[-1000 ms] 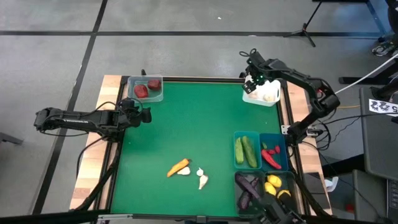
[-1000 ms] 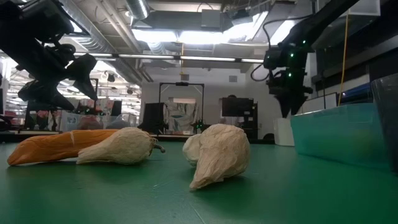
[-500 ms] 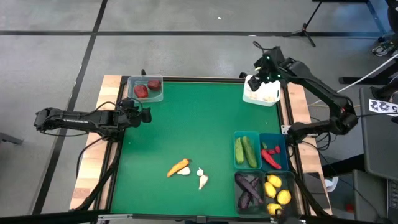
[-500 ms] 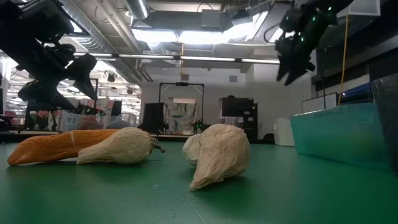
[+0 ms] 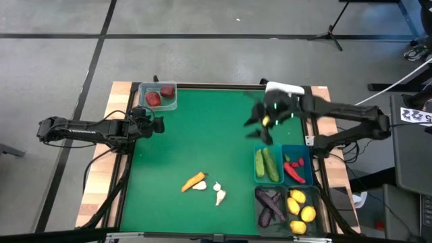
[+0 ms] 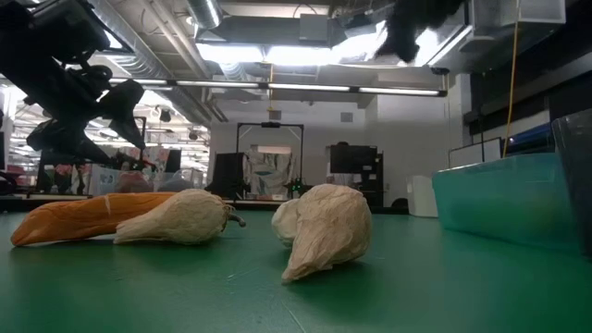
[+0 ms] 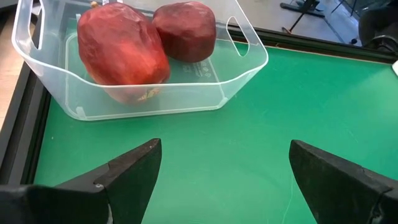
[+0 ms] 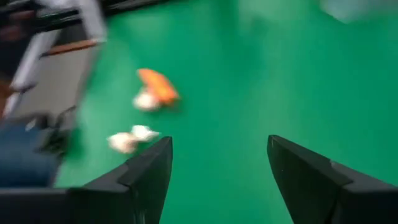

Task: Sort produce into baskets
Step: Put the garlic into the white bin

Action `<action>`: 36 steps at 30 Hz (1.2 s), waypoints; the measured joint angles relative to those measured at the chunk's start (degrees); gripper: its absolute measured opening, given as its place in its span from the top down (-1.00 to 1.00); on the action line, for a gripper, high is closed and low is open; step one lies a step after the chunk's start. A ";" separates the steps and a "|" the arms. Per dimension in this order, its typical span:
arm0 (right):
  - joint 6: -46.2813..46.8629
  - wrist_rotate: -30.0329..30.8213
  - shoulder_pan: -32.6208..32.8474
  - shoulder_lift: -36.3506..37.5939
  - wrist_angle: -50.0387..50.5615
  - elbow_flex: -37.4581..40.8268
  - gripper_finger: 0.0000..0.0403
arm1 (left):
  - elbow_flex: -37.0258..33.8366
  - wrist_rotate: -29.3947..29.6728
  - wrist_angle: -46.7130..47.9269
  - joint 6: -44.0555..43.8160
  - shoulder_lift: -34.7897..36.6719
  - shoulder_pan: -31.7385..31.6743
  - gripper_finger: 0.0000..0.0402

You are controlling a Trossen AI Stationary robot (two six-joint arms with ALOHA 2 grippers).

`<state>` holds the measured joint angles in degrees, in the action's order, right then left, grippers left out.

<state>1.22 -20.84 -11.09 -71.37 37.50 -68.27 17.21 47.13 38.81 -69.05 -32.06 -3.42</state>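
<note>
The green table (image 5: 202, 135) carries six bins. A clear bin (image 5: 158, 96) sits at the far left corner with two dark red round fruits (image 5: 153, 98) inside. A white bin (image 5: 285, 89) stands at the far right corner, partly hidden by the right arm. Along the right edge, toward the near corner, four bins stand packed together in a block: a teal bin (image 5: 268, 164) with two green cucumbers (image 5: 265, 163), a dark blue bin (image 5: 295, 165) with red peppers (image 5: 293, 170), whose number I cannot tell, a dark bin (image 5: 269, 207) with purple eggplants (image 5: 268, 205), and a dark bin (image 5: 302, 208) with four yellow lemons (image 5: 302, 209).

Loose on the table near the near edge lie one orange carrot (image 5: 193, 181) and two white garlic bulbs (image 5: 219, 194), the carrot touching a third pale piece beside it. Open green surface lies between them and both arms.

The left gripper (image 7: 221, 180) hovers at the left edge just in front of the clear bin, fingers spread wide and holding nothing. The right gripper (image 5: 263, 121) is over the table's right part, between the white bin and the cucumber bin, blurred; its fingers (image 8: 146, 177) stand apart with nothing between them, and the carrot and garlic show beyond them.
</note>
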 joint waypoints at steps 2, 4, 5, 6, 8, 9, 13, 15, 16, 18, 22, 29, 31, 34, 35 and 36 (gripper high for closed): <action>-0.12 0.81 6.62 -0.20 -3.21 -0.02 -0.30 | 0.01 -0.02 0.00 -0.04 -0.01 -0.01 -0.72; -0.16 1.75 12.34 -0.49 -5.44 -0.02 -0.30 | 0.00 -0.02 0.00 -0.12 0.01 0.00 -0.72; -0.18 2.50 15.25 -0.74 -7.51 -0.03 -0.30 | 0.00 -0.02 0.00 -0.23 -0.01 0.00 -0.72; -0.03 3.29 18.05 -0.87 -9.00 -0.04 -0.30 | 0.00 -0.02 0.00 -0.25 -0.01 -0.02 -0.72; 0.32 5.68 23.02 -1.33 -12.10 0.00 -0.30 | 0.00 -0.01 -0.04 -0.27 0.00 -0.01 -0.72; 0.48 7.36 25.43 -1.84 -14.89 -0.05 -0.30 | 0.00 -0.02 -0.04 -0.26 -0.01 -0.01 -0.72; -0.26 14.20 33.03 -3.85 -22.23 -0.07 -0.30 | 0.00 -0.02 -0.63 -0.27 -0.01 0.00 -0.72; -1.27 17.24 35.37 -5.39 -24.29 -0.07 -0.30 | 0.00 -0.02 -0.84 -0.27 -0.01 0.00 -0.72; -1.58 18.02 35.96 -6.43 -26.12 -0.07 -0.30 | 0.02 0.00 -0.79 -0.39 -0.01 0.00 -0.72; -2.48 18.29 36.37 -8.68 -28.21 -0.08 -0.30 | 0.00 -0.02 -0.52 -0.97 -0.01 -0.02 -0.72; -4.52 18.29 35.45 -14.80 -29.90 -0.05 -0.30 | 0.01 -0.02 -0.64 -1.42 -0.01 0.00 -0.72; -10.94 14.53 31.54 -27.23 -33.53 -0.02 -0.30 | 0.00 -0.04 -0.58 -2.35 -0.01 0.00 -0.72; -12.05 11.81 30.83 -30.38 -34.29 0.00 -0.30 | 0.01 -0.04 -0.49 -2.94 -0.01 -0.01 -0.72; -13.61 8.76 30.91 -33.99 -34.37 0.00 -0.30 | 0.01 -0.27 -0.48 -3.05 -0.01 -0.01 -0.72; -14.46 8.55 31.06 -35.24 -34.57 -0.01 -0.30 | 0.02 -0.40 -0.46 -3.05 -0.01 0.00 -0.72; -15.33 8.29 31.44 -36.42 -34.78 -0.08 -0.30 | 0.00 -0.48 -0.48 -3.05 -0.01 0.00 -0.72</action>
<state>-14.11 -12.55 20.34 -107.79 2.72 -68.36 17.21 46.65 38.33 -72.10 -32.08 -3.42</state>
